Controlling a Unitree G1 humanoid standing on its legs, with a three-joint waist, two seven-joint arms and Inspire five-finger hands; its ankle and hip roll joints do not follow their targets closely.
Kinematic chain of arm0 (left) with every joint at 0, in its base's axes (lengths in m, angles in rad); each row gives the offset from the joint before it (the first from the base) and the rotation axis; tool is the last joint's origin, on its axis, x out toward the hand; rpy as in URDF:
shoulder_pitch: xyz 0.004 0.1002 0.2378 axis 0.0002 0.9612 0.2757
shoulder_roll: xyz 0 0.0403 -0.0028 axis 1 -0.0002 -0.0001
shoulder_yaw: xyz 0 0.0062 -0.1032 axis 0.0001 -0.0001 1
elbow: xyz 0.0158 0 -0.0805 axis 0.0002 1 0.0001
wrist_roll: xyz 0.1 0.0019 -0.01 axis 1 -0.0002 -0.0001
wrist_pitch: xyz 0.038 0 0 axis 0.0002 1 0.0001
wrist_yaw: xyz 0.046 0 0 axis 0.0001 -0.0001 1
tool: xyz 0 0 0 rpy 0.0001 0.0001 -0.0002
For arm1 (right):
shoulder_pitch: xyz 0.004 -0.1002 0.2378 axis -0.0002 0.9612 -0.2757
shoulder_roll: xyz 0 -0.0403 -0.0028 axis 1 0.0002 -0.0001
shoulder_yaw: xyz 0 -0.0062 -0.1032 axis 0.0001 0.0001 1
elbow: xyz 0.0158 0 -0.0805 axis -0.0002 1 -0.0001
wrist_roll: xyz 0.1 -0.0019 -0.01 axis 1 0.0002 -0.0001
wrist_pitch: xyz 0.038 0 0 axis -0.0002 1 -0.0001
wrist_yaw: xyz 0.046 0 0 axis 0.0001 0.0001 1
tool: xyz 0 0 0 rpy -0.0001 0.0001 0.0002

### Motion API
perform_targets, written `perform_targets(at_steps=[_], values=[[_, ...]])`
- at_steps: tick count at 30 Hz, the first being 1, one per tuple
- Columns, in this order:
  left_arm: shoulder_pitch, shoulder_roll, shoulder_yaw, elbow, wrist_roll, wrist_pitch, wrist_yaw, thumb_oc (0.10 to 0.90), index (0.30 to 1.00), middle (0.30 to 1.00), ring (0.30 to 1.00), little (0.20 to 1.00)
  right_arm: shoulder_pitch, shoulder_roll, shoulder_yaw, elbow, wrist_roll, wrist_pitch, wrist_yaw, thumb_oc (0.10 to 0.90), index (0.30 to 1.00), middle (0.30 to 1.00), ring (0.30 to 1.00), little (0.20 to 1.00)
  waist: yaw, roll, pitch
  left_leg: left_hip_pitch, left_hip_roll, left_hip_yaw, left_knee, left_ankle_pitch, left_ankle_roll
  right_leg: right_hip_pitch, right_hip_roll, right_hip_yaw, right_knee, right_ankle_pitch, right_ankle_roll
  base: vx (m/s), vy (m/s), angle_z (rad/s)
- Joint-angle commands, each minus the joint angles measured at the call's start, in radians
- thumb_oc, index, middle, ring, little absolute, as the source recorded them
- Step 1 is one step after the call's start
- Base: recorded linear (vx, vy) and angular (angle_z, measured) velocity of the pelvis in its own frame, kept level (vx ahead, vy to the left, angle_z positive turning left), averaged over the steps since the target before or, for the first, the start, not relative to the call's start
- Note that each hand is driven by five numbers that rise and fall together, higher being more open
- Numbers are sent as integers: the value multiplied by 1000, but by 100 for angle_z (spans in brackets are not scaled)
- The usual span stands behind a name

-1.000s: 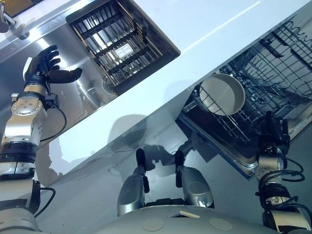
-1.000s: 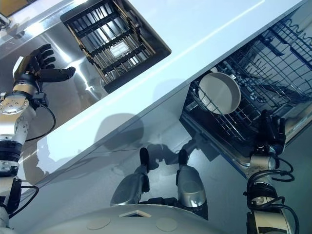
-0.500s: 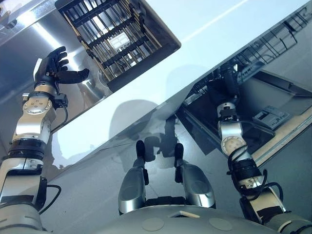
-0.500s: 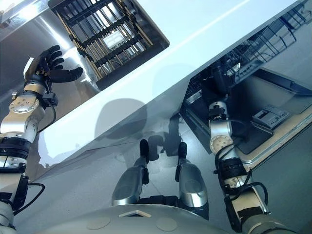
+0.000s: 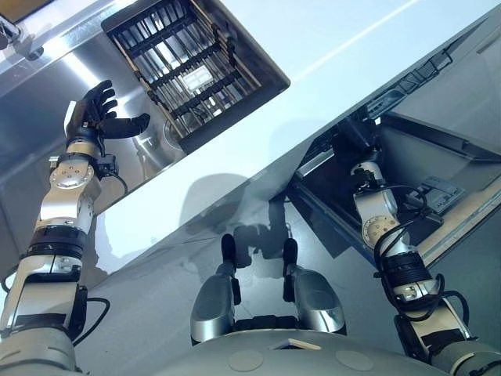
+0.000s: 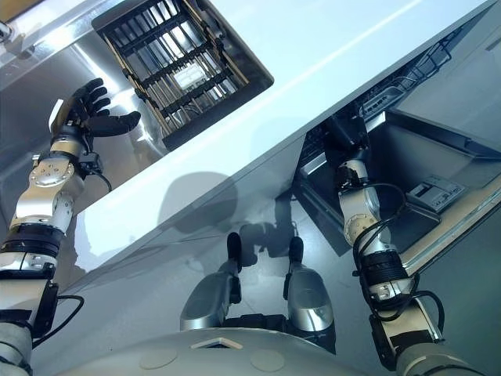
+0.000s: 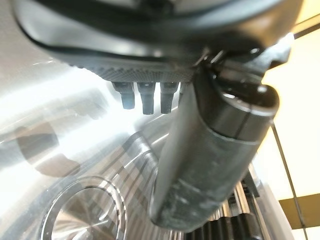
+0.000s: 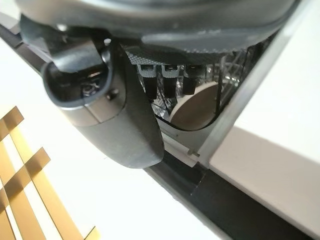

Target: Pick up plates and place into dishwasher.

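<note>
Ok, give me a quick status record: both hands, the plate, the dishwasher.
left hand: open, fingers spread, raised over the sink beside the drying rack, holding nothing
right hand: fingers straight, reaching into the dishwasher under the countertop
plate: in the dishwasher rack, just past the right hand
dishwasher door: open, folded down
</note>
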Motion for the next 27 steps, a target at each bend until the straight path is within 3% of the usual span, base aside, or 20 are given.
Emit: perform_targets(at_steps=[1, 4, 12, 18, 27], values=[[60, 38, 73, -75, 19, -129, 17, 800, 900, 900, 900, 900, -151, 28, -40, -197, -284, -142, -124, 800, 900, 900, 900, 900, 23, 20, -213, 38, -125, 64, 71, -211, 66, -87, -16, 63, 237, -195, 92, -3, 51, -8], [112, 33, 105, -119, 15, -126, 26, 800, 900, 900, 900, 900, -84, -8, -107, -220, -421, -172, -258, 800, 900, 900, 900, 900, 4, 19, -217, 49, -126, 84, 55, -211, 69, -88, -13, 75, 219, -181, 101, -15, 42, -4], [198, 33, 190, -208, 13, -109, 39, 800, 900, 900, 900, 900, 91, -112, -310, -264, -568, -156, -359, 800, 900, 900, 900, 900, -52, 2, -220, 65, -135, 133, 44, -217, 71, -85, -2, 100, 170, -144, 120, -26, 5, -11], [224, 58, 248, -199, -2, -129, 25, 800, 900, 900, 900, 900, 266, -165, -478, -135, -603, -176, -398, 800, 900, 900, 900, 900, -90, -16, -222, 67, -131, 165, 45, -218, 67, -79, 12, 107, 135, -127, 130, -74, -78, -20], [136, 105, 225, -126, -84, -178, 18, 800, 900, 900, 900, 900, 315, -169, -504, 185, -560, -237, -506, 800, 900, 900, 900, 900, -101, -20, -215, 57, -106, 153, 55, -210, 59, -87, 26, 96, 189, -161, 126, -37, -144, -14]])
